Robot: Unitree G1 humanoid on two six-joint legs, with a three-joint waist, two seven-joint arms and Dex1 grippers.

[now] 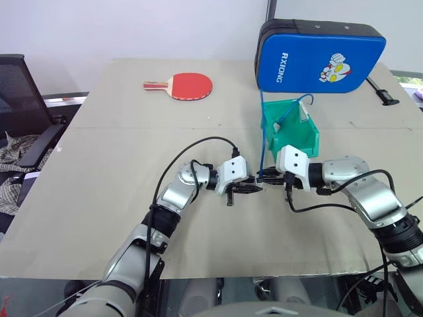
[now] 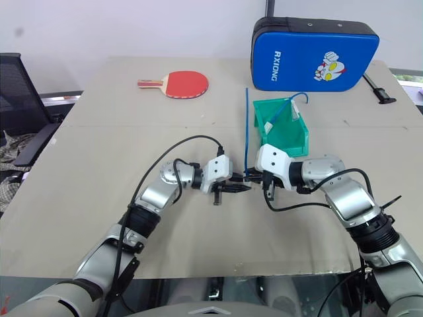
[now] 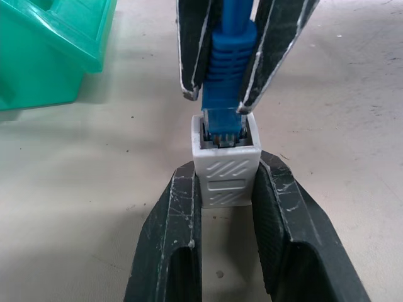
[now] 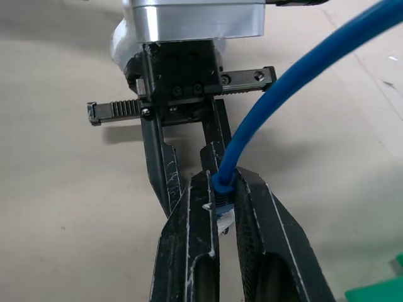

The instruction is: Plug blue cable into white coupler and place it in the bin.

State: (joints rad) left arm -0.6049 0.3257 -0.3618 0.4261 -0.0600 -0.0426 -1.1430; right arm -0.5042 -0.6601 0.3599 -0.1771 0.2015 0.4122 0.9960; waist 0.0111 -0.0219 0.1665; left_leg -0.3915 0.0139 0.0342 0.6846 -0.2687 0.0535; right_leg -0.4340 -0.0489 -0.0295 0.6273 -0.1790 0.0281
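Note:
My left gripper (image 3: 225, 179) is shut on the white coupler (image 3: 225, 165), which it holds just above the table with the socket facing my right gripper. My right gripper (image 4: 223, 184) is shut on the blue cable (image 3: 228, 75) at its plug boot. The plug's tip sits in the mouth of the coupler's socket. Both grippers meet tip to tip at the table's middle, in front of the green bin (image 1: 305, 140). From the plug the blue cable (image 1: 262, 135) rises nearly straight up beside the bin, where its far end (image 1: 305, 99) stands free in the air.
A big blue zipped case (image 1: 317, 56) stands behind the bin. A red table-tennis paddle (image 1: 188, 84) lies at the far left of the table. A black office chair (image 1: 20, 99) stands off the table's left edge.

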